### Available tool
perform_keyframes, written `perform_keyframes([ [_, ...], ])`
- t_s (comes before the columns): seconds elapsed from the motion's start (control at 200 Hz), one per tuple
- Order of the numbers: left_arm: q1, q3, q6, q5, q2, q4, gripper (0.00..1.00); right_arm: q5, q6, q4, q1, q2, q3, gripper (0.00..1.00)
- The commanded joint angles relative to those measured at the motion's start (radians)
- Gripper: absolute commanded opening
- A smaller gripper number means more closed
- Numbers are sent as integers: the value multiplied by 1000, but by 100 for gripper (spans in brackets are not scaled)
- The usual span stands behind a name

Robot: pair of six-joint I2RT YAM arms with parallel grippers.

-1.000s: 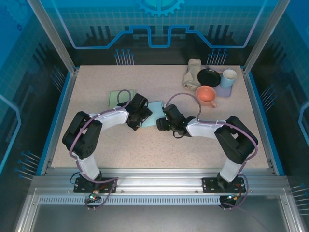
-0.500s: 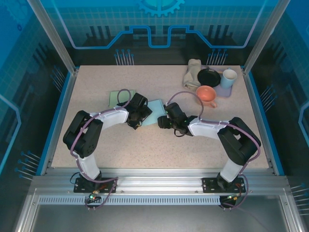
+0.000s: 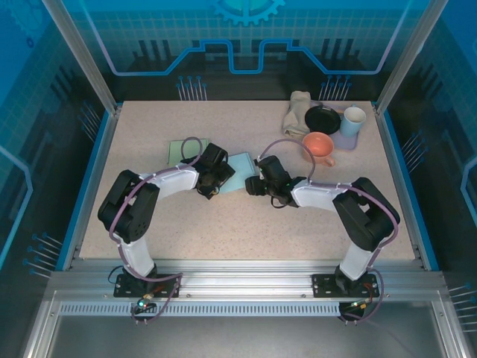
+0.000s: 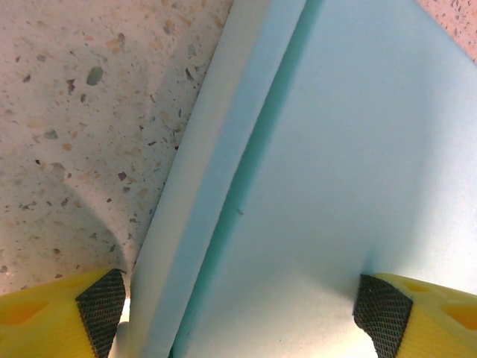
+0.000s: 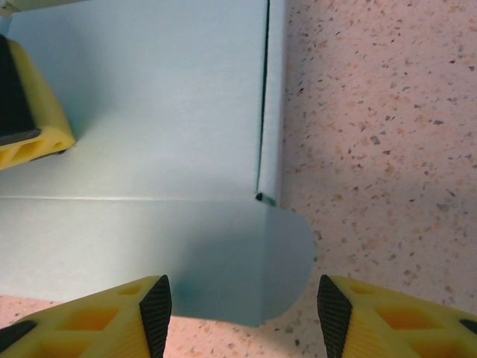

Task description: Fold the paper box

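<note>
The paper box is a flat pale blue sheet lying on the speckled table between my two grippers. My left gripper stands open at its left side. In the left wrist view, that gripper straddles a folded long edge. One of its fingertips rests on the flat panel and the other sits beside the edge. My right gripper is open at the box's right end. A rounded flap lies between the open jaws of this gripper, untouched. The left gripper's yellow fingertip shows on the panel.
A green sheet lies behind the left gripper. At the back right stand an orange cup, a black dish, a pale mug and a beige cloth. The enclosure's blue rails bound the table.
My right gripper has crept a little further from its base, toward the box's right end. The left gripper has stayed put on the box.
</note>
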Motion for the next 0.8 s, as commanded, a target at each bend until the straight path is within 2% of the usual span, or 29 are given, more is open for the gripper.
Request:
perform_keyframes([
  [0.0, 20, -37, 18, -46, 64, -122, 86, -61, -33, 49, -26, 29, 2, 57],
  [0.235, 20, -37, 18, -46, 65, -120, 86, -165, 8, 108, -31, 56, -9, 56],
  [0.3, 20, -38, 19, -46, 67, -120, 86, -191, 19, 120, -33, 63, -12, 51],
  [0.41, 20, -39, 21, -46, 67, -121, 85, -228, 35, 140, -41, 70, -12, 49],
  [0.795, 20, -33, 24, -47, 76, -120, 85, -154, -4, 144, -41, 109, -12, 49],
])
